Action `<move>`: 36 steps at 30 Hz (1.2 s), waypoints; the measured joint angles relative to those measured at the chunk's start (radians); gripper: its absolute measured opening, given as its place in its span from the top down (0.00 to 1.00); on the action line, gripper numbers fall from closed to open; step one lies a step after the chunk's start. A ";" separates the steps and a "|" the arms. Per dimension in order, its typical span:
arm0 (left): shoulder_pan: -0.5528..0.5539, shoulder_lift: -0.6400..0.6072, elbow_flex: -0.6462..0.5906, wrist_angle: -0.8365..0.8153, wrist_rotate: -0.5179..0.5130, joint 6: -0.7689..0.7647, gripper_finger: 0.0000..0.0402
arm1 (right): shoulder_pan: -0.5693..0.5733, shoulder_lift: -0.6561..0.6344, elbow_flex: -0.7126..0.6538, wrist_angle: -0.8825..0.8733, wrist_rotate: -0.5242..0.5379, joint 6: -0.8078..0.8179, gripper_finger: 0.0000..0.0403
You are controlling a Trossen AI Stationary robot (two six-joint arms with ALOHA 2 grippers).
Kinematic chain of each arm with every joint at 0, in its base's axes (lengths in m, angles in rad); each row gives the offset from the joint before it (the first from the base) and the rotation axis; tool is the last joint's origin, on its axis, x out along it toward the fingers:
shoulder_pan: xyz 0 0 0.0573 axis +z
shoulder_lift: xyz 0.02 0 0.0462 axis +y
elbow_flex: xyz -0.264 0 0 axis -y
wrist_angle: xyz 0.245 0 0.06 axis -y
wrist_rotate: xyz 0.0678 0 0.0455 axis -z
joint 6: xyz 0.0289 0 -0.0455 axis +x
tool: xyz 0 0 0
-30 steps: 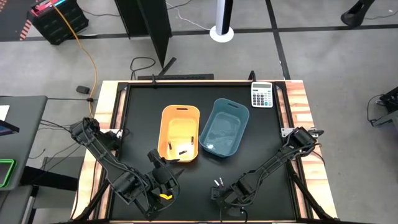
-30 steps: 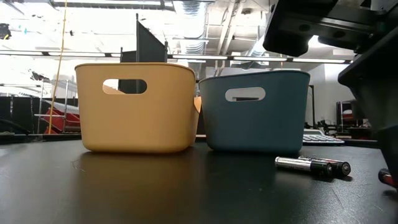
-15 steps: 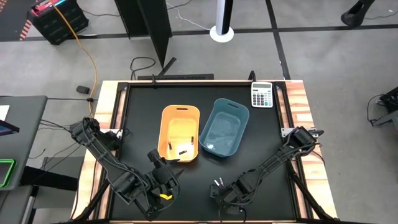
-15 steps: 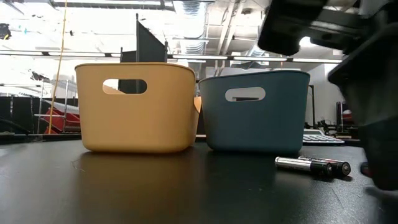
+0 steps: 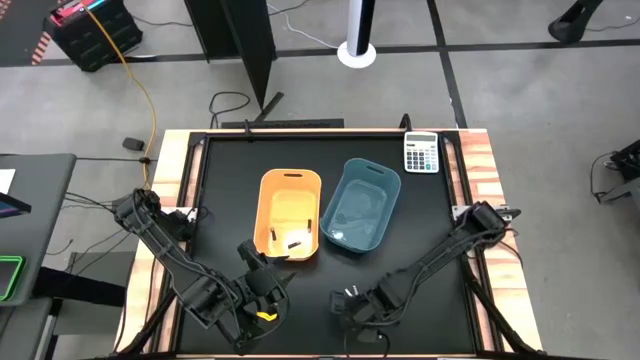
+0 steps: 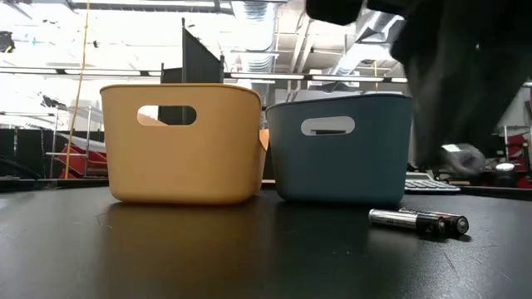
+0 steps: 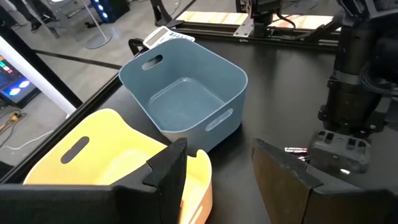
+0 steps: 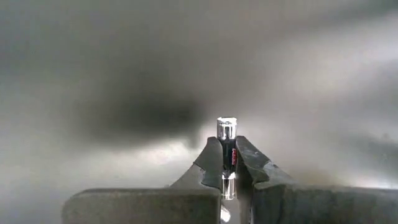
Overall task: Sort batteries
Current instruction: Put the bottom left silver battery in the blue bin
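Two slim batteries (image 6: 418, 222) lie side by side on the black table in front of the blue bin (image 6: 341, 149), and they also show in the high view as batteries (image 5: 350, 293). My right gripper (image 5: 352, 310) hovers beside them near the table's near edge, shut on a third battery (image 8: 226, 127). Dark batteries (image 5: 291, 240) lie on the floor of the yellow bin (image 5: 290, 190), and something pale lies in the blue bin (image 5: 338, 237). My left gripper (image 7: 217, 168) waits open by the yellow bin's near end. My right gripper pinches a dark battery with a red band at its middle (image 8: 227, 155) between the two fingertips (image 8: 213, 160). The battery lies along the fingers, and its silvery end (image 8: 226, 126) sticks out past them. It is lifted clear of the table.
The yellow bin (image 6: 183, 141) and the blue bin stand side by side at mid-table. A grey-white calculator (image 5: 421, 153) lies at the far right corner. Wooden rails (image 5: 480, 170) edge the table. Bare black table (image 6: 208, 249) lies in front of the bins.
My right gripper has risen from the table surface and shifted toward the left, staying shut on its battery. The two batteries on the table have stayed where they were.
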 joint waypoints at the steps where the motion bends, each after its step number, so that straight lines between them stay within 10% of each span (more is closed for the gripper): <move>1: 0.000 0.000 0.000 0.000 0.001 0.000 0.57 | -0.006 0.000 0.008 -0.015 0.003 0.000 0.94; 36: -0.068 0.000 0.000 -0.012 -0.010 0.068 0.57 | -0.294 -0.238 0.205 -0.413 0.258 0.124 0.96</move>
